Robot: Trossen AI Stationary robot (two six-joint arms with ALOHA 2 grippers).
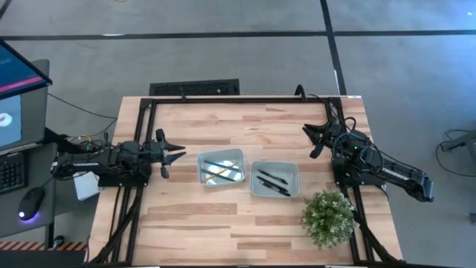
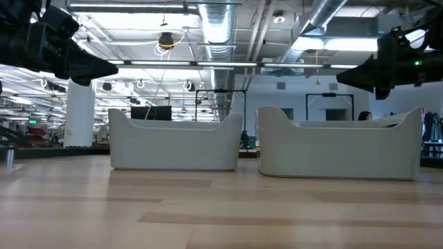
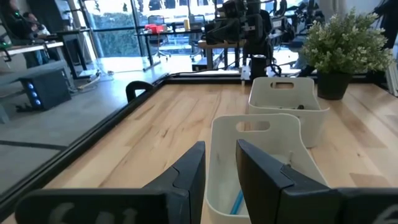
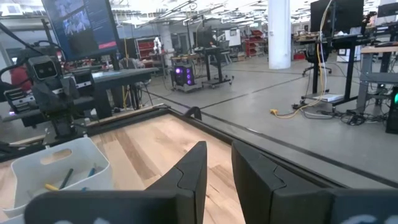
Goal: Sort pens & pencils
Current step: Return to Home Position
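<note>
From above, the left gripper (image 1: 178,152) sits at the left edge of the table (image 1: 186,223), its fingers spread apart and holding nothing. The right gripper (image 1: 311,141) is near the right edge, likewise parted and empty. Between them two grey bins stand just beside each other. The left bin (image 1: 220,152) holds the pencils (image 1: 221,170), lying crossed. The right bin (image 1: 275,164) holds the pens (image 1: 272,182). A potted plant (image 1: 328,217) stands near the right bin, toward the table's front right corner. A monitor (image 1: 18,89) and a mouse (image 1: 30,202) lie off the table to the left.

At table height, the bins' walls hide everything inside them. The two grippers hang dark in the upper corners, clear of the bins.

The left wrist camera looks along both bins. Its own fingers (image 3: 186,180) cover part of the nearer one, where a blue stick shows, probably the blue pencil. The plant stands beyond the farther bin.

The right wrist camera shows its fingers (image 4: 189,174) with a gap between them. The left bin lies farther off, with yellow and blue sticks inside.
</note>
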